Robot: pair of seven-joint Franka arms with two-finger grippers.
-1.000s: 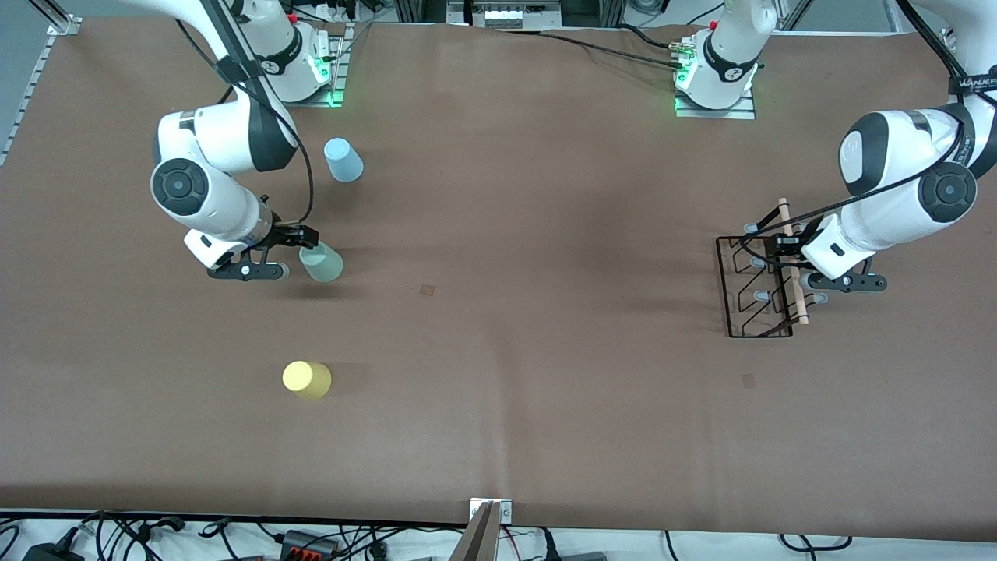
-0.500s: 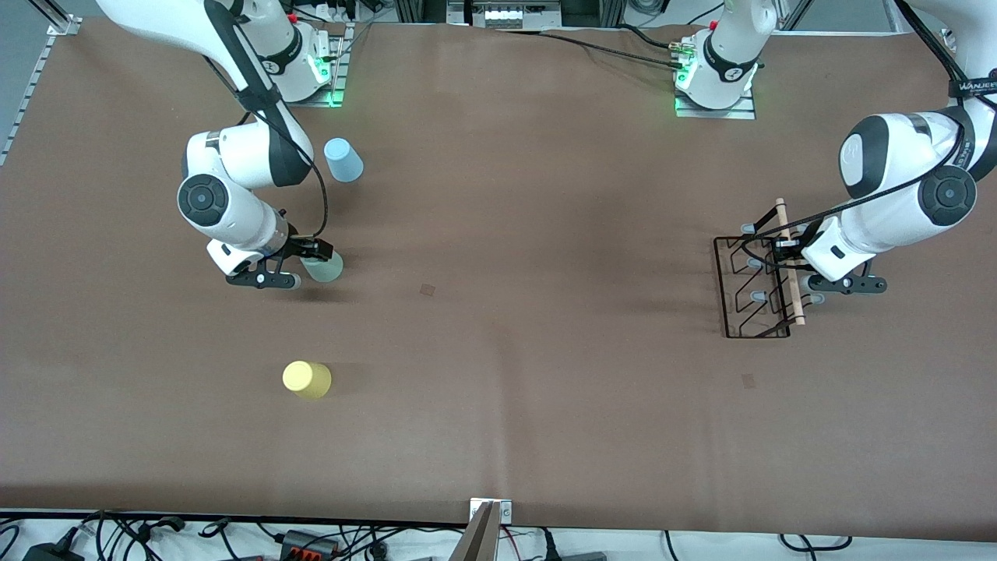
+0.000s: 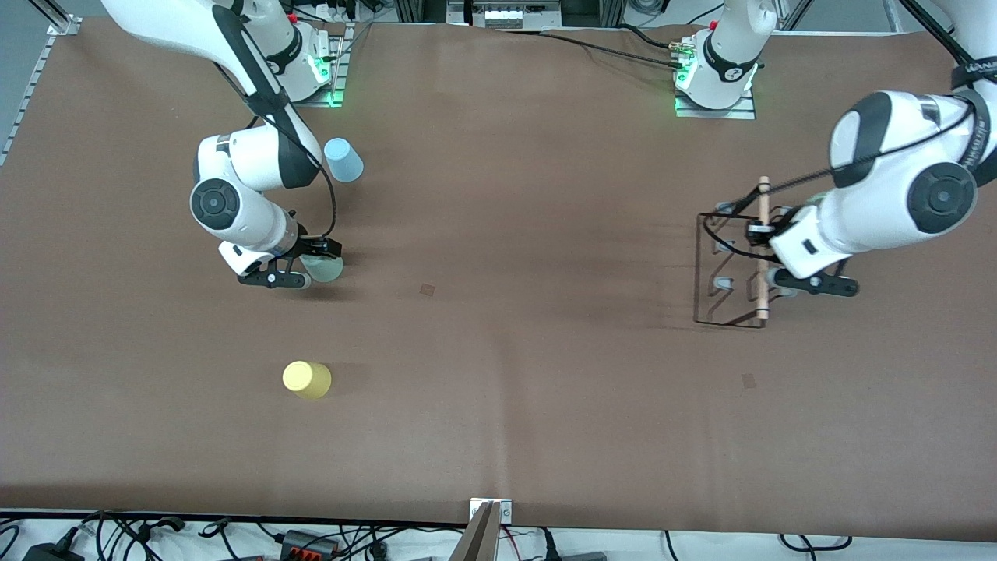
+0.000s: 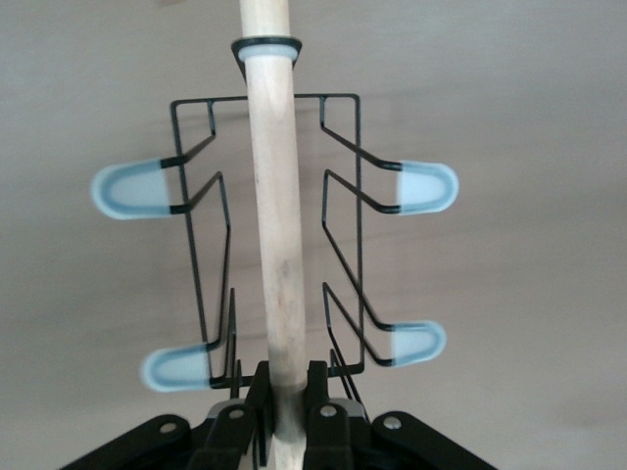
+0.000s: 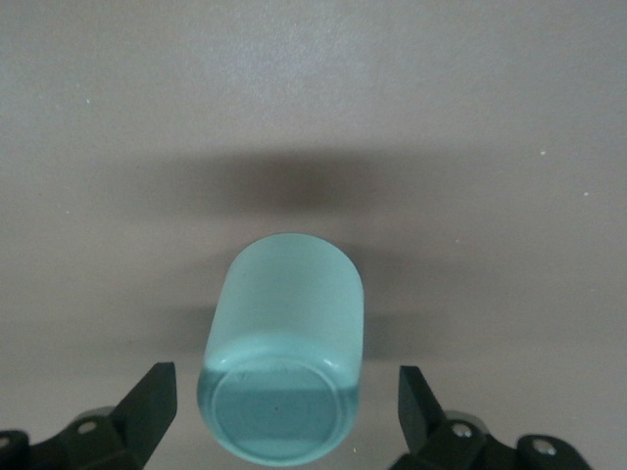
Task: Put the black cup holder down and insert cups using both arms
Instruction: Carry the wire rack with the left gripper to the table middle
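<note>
Since a second ago, the black cup holder (image 3: 728, 269) is being lifted off the tabletop (image 3: 514, 366) toward the left arm's end, hanging from the left pincer (image 3: 759, 234), which is clamping its light wooden rod handle (image 4: 276, 211). Meanwhile the right pincer (image 3: 311, 257) is moving in around the pale green cup (image 5: 282, 357), its fingers spread wide on either side without touching it. That cup is standing upside down between the light blue cup (image 3: 343, 160) and the yellow cup (image 3: 306, 379), which sits nearest the front camera.
</note>
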